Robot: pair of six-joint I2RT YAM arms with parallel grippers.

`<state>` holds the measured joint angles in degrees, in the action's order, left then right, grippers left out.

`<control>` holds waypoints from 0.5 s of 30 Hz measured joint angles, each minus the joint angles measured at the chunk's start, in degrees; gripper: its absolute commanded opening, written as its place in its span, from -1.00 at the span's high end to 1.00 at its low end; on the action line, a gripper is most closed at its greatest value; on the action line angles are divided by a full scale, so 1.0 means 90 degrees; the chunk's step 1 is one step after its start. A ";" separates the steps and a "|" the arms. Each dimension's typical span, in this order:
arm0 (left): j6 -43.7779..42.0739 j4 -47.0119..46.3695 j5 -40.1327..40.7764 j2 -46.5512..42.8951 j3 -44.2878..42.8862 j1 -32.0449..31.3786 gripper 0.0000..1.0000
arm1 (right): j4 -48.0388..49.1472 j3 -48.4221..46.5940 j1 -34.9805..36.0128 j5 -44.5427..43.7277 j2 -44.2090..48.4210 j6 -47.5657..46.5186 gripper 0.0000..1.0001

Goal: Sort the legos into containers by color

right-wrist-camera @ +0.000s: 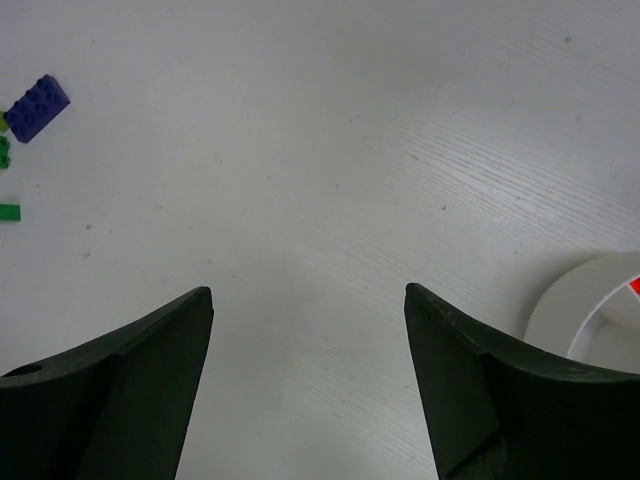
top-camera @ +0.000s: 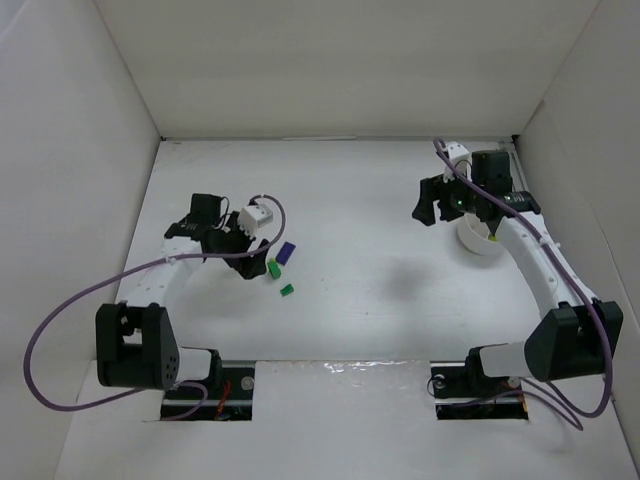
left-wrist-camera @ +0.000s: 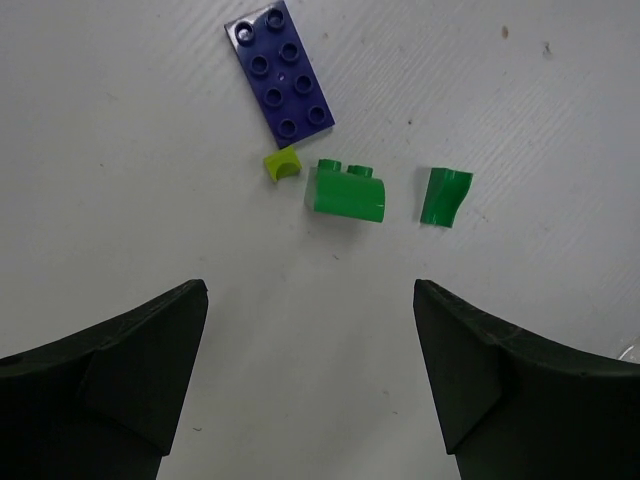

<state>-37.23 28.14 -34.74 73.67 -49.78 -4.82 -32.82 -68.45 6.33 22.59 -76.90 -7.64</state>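
Several legos lie left of centre: a purple plate [left-wrist-camera: 281, 68], a tiny lime piece [left-wrist-camera: 282, 165], a green brick [left-wrist-camera: 347, 192] and a dark green piece [left-wrist-camera: 444, 196]. My left gripper [left-wrist-camera: 310, 290] hovers just short of them, open and empty. From above, the purple plate [top-camera: 287, 252] and green brick [top-camera: 273, 268] sit right of the left gripper [top-camera: 248, 262]. The containers are one white bowl [top-camera: 478, 242], partly hidden under the right arm. My right gripper [right-wrist-camera: 308, 292] is open and empty over bare table, with the bowl's rim [right-wrist-camera: 570, 300] at its right and a red lego [right-wrist-camera: 634, 286] inside.
White walls enclose the table on the left, back and right. The purple plate [right-wrist-camera: 37, 108] shows far left in the right wrist view. Purple cables loop from both arms near the front edge.
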 measured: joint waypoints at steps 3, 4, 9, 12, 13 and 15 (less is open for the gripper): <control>-0.0274 0.0165 0.0148 0.0379 0.0005 -0.0070 -0.61 | -0.0090 -0.0058 -0.0061 0.0051 -0.0032 -0.0034 -0.67; -0.0323 0.0187 0.0187 0.0454 0.0005 -0.0107 -0.61 | -0.0114 -0.0083 -0.0080 0.0078 -0.0032 -0.0041 -0.67; -0.0495 0.0209 0.0367 0.0767 -0.0017 -0.0423 -0.61 | -0.0136 -0.0223 -0.0282 0.0155 -0.0032 -0.0058 -0.67; -0.0554 0.0226 0.0420 0.1059 -0.0172 -0.0610 -0.58 | -0.0160 -0.0223 -0.0342 0.0197 -0.0032 -0.0061 -0.69; -0.0568 0.0223 0.0430 0.1146 -0.0231 -0.0665 -0.56 | -0.0170 -0.0223 -0.0369 0.0211 -0.0032 -0.0061 -0.69; -0.0588 0.0197 0.0466 0.1275 -0.0313 -0.0782 -0.53 | -0.0180 -0.0223 -0.0374 0.0231 -0.0032 -0.0061 -0.69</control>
<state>-42.52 29.91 -30.55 85.14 -52.60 -11.86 -34.44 -70.46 2.96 24.67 -77.19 -8.19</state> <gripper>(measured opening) 0.775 0.842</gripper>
